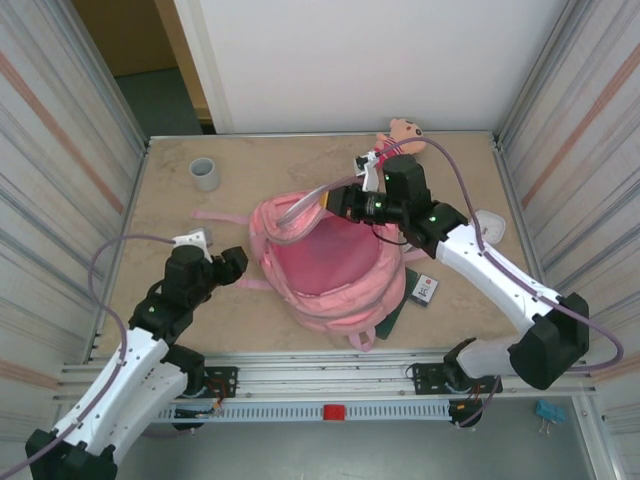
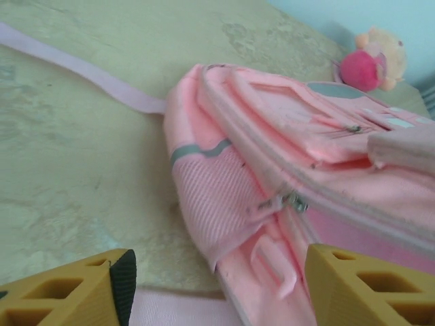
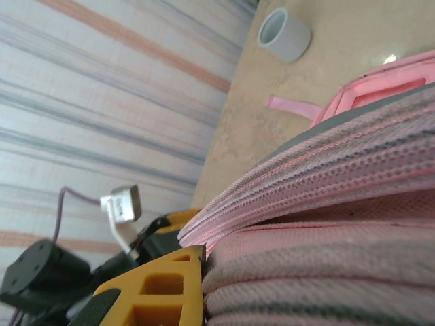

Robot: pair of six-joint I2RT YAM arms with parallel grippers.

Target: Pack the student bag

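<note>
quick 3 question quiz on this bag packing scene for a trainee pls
1. Which has its jaws shut on the student bag: the left gripper or the right gripper?
2. True or false: the plush doll lies inside the bag.
3. What stands near the far left corner of the table?

Key
1. The right gripper, at the bag's far rim; the left one is open beside the bag.
2. False: it lies on the table beyond the bag.
3. A small grey cup.

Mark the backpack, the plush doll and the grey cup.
backpack [image 1: 325,262], top view, open inner lining.
plush doll [image 2: 360,70], left wrist view, pink body.
grey cup [image 1: 206,182], top view, outer wall.
</note>
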